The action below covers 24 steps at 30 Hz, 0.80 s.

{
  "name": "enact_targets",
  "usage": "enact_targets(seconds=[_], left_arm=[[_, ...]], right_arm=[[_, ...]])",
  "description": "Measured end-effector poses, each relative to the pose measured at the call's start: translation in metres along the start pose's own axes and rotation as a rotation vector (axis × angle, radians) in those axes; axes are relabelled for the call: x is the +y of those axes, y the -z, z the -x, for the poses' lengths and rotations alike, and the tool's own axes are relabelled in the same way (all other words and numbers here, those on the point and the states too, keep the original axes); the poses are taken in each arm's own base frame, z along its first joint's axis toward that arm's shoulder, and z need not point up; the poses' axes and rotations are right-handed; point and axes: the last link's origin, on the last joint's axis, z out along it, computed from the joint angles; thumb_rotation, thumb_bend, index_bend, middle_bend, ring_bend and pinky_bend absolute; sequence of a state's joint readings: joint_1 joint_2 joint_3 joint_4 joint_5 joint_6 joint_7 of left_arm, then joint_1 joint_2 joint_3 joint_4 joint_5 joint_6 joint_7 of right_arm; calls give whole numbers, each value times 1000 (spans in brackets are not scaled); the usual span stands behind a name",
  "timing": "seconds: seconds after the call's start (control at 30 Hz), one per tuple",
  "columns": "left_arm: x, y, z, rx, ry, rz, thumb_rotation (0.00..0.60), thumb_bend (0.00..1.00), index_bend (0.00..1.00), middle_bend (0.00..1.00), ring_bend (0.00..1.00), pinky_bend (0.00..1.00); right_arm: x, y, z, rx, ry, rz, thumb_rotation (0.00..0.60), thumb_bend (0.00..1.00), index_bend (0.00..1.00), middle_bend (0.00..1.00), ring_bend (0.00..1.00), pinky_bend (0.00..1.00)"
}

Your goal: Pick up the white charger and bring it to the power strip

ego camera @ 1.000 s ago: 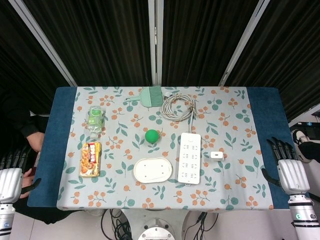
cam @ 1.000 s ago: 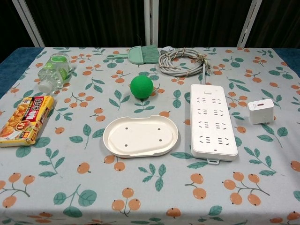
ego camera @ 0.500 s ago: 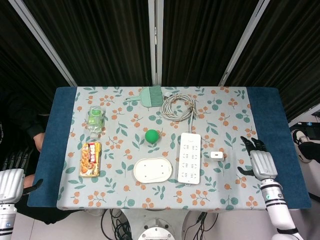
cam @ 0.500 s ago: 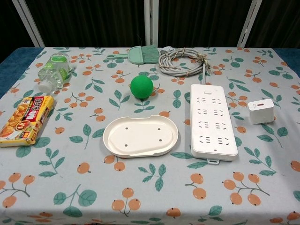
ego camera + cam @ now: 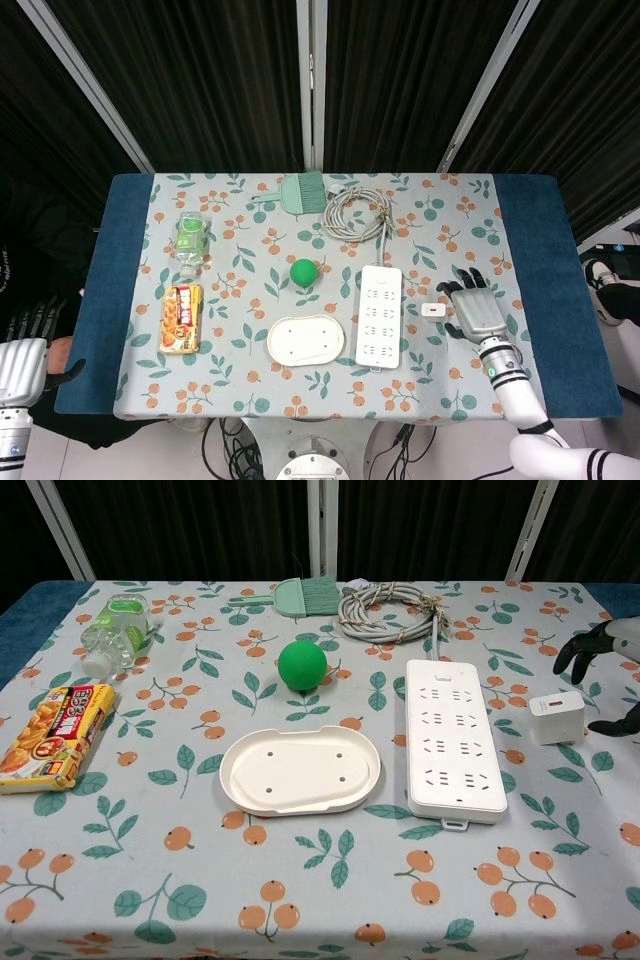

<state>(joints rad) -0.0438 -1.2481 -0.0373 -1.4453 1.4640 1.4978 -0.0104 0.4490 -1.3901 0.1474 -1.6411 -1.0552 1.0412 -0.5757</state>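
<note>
The small white charger (image 5: pixel 433 310) (image 5: pixel 556 717) lies on the tablecloth just right of the white power strip (image 5: pixel 379 315) (image 5: pixel 453 739). My right hand (image 5: pixel 476 311) (image 5: pixel 608 670) hovers close to the charger's right side, fingers spread and holding nothing; only its dark fingertips show at the chest view's right edge. My left hand (image 5: pixel 22 368) stays off the table at the lower left of the head view, its fingers in frame.
A white oval tray (image 5: pixel 305 340) lies left of the strip, with a green ball (image 5: pixel 304 272) behind it. A coiled cable (image 5: pixel 354 214) and a green brush (image 5: pixel 301 191) sit at the back. A bottle (image 5: pixel 189 240) and a snack pack (image 5: pixel 181 318) lie on the left.
My right hand has swung in from the table's right edge to just beside the charger. The left hand has barely moved.
</note>
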Motion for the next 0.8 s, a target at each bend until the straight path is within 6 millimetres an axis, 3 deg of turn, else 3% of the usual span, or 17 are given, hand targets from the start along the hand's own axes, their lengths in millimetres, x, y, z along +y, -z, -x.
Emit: enact_targets(seconds=[0.2,0.8], left_arm=[[-2,2,1,0,5,-4,600,153,37,0,0,0],[-8,6,5,-9,17,-22,600,152,36,0,0,0]], right_arm=[[-18,-13,11,-30,63,-39,600,222,338,333,99,5],[-18,-16,10,-15,106,-54,600,298,446,434,171,15]])
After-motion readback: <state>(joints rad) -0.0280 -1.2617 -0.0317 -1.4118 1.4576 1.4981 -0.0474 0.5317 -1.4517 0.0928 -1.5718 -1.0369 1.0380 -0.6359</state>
